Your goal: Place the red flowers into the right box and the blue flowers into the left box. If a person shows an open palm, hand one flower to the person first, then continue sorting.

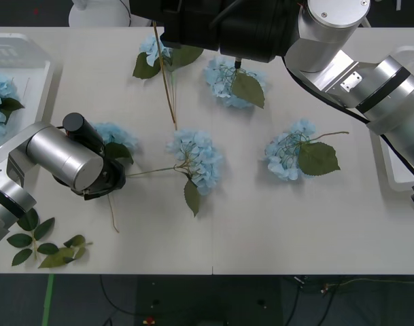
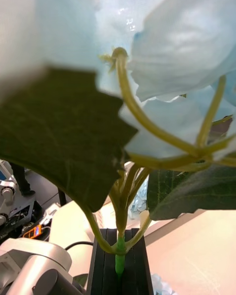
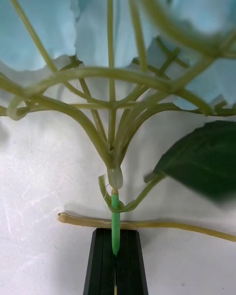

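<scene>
Pale blue flowers lie scattered on a white table in the front view, stems pointing various ways: the middle one has its thin stem running toward the left arm, another at the far side sends a long tan stem down toward the middle of the table, and one on the right lies with its stem angled toward the right box. The left box at the left edge already contains blue blooms. Loose green leaf sprigs rest at the near left corner. The left gripper sits low beside a bloom; the right arm reaches across the far edge above another flower.

In the right wrist view, the right gripper has its black fingers pressed together on a green stem, the bloom and dark leaf rising straight away from it. Lab equipment stands beyond the table edge.

In the left wrist view, the left gripper is likewise clamped on a green stem, its flower fanning outward over the white tabletop; a tan stem lies crosswise just past the fingertips.
</scene>
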Controlling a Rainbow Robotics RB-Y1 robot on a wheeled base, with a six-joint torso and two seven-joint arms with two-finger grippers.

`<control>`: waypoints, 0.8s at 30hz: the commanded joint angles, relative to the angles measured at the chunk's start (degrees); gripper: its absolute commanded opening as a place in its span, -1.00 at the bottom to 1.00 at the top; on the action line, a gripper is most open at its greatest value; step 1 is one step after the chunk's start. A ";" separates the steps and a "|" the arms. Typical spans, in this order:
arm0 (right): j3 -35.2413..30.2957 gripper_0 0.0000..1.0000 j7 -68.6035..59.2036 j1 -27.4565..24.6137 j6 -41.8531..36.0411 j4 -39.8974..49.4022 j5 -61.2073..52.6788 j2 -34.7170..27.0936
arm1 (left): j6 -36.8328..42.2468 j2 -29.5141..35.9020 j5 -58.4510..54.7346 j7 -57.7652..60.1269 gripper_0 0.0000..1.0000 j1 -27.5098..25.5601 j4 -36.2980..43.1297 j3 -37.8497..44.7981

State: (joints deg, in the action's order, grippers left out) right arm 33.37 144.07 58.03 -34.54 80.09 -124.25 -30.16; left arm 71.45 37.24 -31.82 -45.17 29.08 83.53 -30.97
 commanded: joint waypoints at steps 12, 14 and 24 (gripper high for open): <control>0.65 -1.00 2.18 0.07 1.40 1.56 -0.64 1.86 | 9.94 14.70 0.88 -4.31 -1.00 2.56 11.48 6.89; 0.73 -1.00 2.18 -0.02 1.58 1.56 -0.64 1.95 | 10.55 18.39 -0.79 -4.93 -1.00 4.58 12.01 7.15; 1.00 -1.00 2.35 -0.02 2.46 1.56 -0.64 2.21 | 2.64 29.03 0.71 -25.14 -1.00 13.98 -0.91 7.15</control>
State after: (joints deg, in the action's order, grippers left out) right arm 33.96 144.28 58.00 -33.06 80.09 -124.25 -30.08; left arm 79.31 62.09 -33.20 -65.29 38.88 87.87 -24.74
